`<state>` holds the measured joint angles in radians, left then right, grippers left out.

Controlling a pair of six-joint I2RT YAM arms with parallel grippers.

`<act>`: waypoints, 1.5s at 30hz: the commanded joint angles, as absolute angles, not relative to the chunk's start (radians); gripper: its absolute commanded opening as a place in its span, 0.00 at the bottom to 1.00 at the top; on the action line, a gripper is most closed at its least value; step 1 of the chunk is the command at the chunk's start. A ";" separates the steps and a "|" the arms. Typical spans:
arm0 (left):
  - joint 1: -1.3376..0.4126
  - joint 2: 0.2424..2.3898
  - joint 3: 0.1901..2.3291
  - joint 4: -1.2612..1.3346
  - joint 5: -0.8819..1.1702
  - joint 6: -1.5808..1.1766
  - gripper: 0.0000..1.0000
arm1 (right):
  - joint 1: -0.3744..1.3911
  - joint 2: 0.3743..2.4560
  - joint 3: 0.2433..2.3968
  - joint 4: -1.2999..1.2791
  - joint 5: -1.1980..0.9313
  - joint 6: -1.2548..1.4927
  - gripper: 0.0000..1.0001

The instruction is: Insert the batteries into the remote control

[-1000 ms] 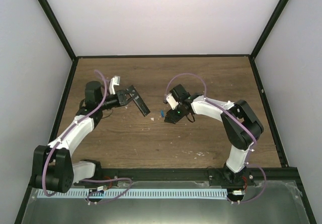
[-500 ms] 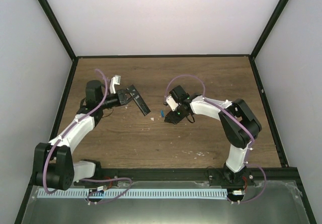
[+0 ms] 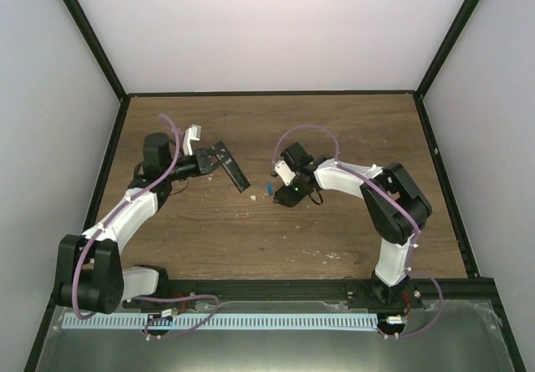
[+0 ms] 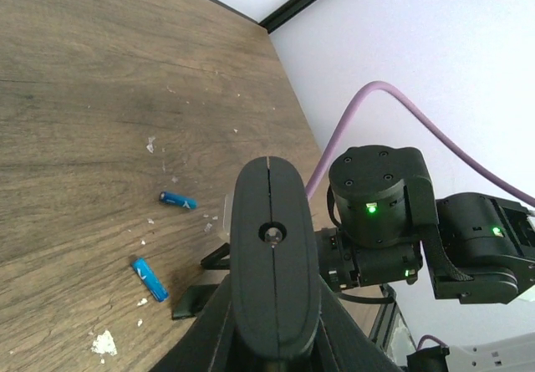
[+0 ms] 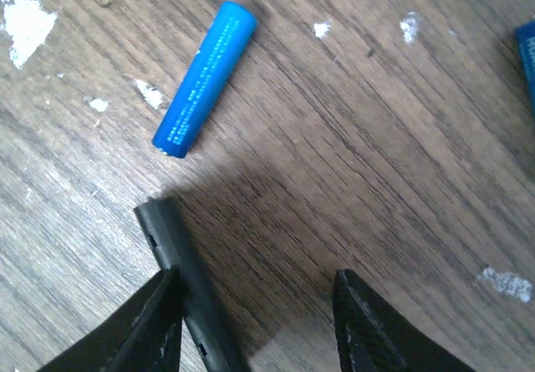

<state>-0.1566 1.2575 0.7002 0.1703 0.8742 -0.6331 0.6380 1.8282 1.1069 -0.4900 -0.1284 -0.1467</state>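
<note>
Brown wooden tabletop (image 3: 276, 230) lay beneath both arms: the left gripper (image 3: 216, 157) stayed clamped on the slim black bar-shaped remote control (image 3: 236, 173), while the right gripper (image 5: 263, 313), jaws half-open and empty, had barely edged nearer two small blue cylindrical batteries (image 5: 205, 78) lying just beside it, with neither loaded yet.
</note>
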 commanded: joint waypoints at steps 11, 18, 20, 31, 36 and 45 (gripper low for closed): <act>-0.150 1.277 0.747 0.190 0.883 -0.630 0.00 | 0.638 1.846 1.143 -0.520 -0.148 -0.178 0.01; -0.144 1.248 0.765 0.148 0.826 -0.624 0.00 | 0.638 1.738 1.112 -0.564 0.121 -0.125 0.01; -0.142 1.236 0.772 0.127 0.801 -0.614 0.00 | 0.638 1.711 1.099 -0.580 0.253 -0.091 0.01; -0.127 1.229 0.778 0.112 0.787 -0.611 0.00 | 0.643 1.811 1.022 -0.592 0.642 0.013 0.01; -0.124 1.227 0.774 0.113 0.784 -0.617 0.00 | 0.654 1.854 1.008 -0.572 0.716 0.039 0.01; -0.123 1.235 0.782 0.117 0.785 -0.624 0.00 | 0.682 1.877 0.999 -0.555 0.711 0.037 0.02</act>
<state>-0.1287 1.2423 0.7517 0.1085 0.7872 -0.6250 0.6632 1.8423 1.0138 -0.5491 0.7174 0.0174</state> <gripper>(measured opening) 0.161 0.011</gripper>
